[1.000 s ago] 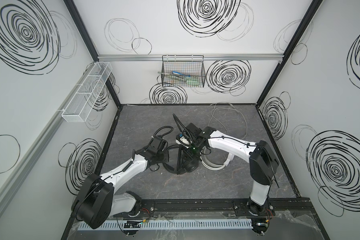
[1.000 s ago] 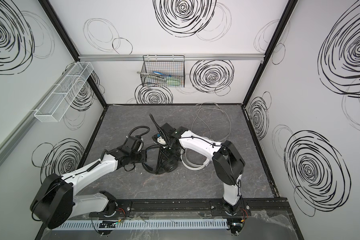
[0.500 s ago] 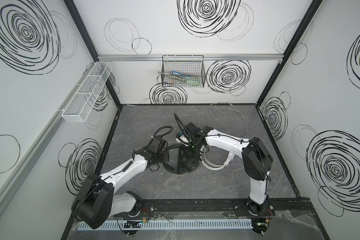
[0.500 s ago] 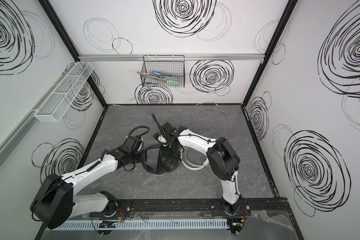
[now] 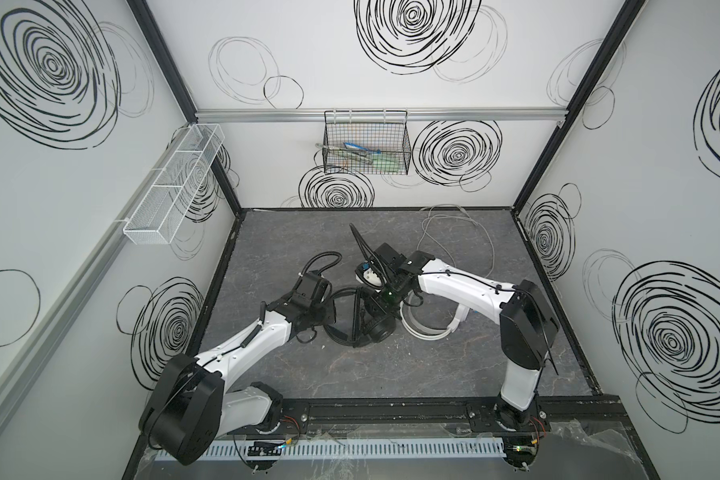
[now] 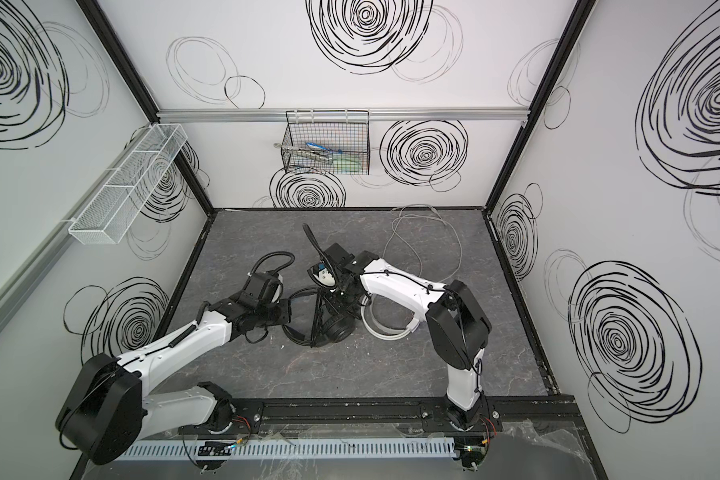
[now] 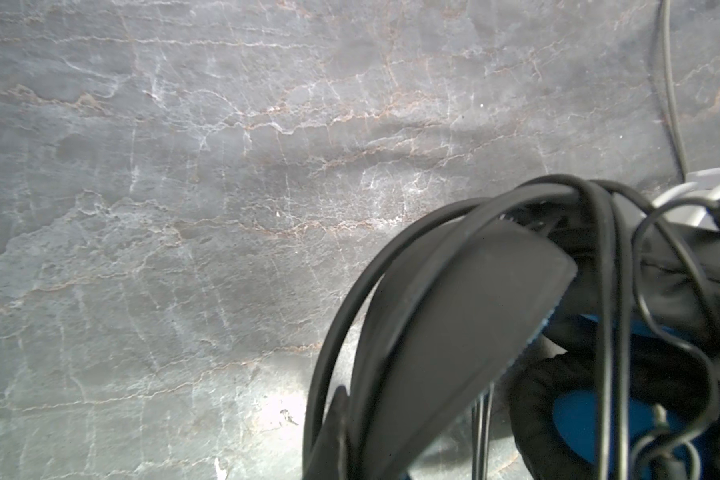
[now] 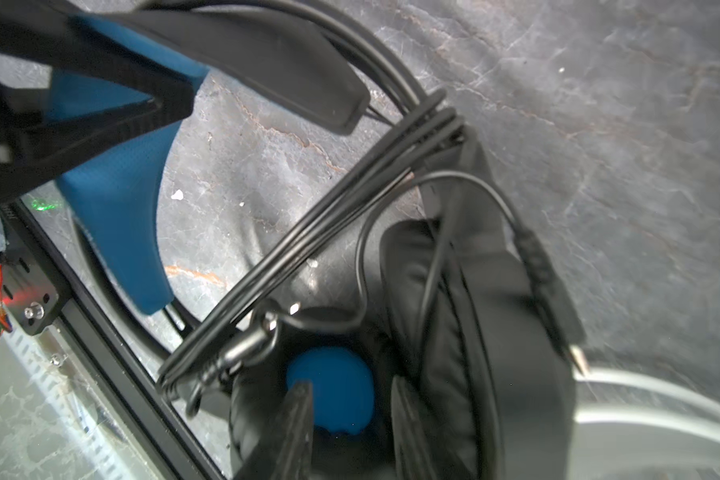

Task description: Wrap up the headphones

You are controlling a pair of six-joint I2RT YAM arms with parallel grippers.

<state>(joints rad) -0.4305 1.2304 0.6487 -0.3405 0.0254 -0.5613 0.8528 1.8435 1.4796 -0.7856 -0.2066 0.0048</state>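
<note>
Grey marbled table in a white enclosure painted with black swirls. A wire basket hangs on the back wall and a mesh tray on the left wall.

Both top views: the black headphones lie mid-table between the arms. The white headset lies just beside them on the right, and its white cable trails toward the back. The left gripper meets the headband's left edge. The right gripper sits over the ear cups.

Left wrist view: the headband is close under the camera, with the black cable looped over it.

Right wrist view: the left gripper's finger is clamped fully closed on the blue-lined headband. The right gripper's jaws stand partly apart over an ear cup, with nothing clamped between them. Cable strands cross the headband, and a jack plug rests on the ear cushion.
</note>
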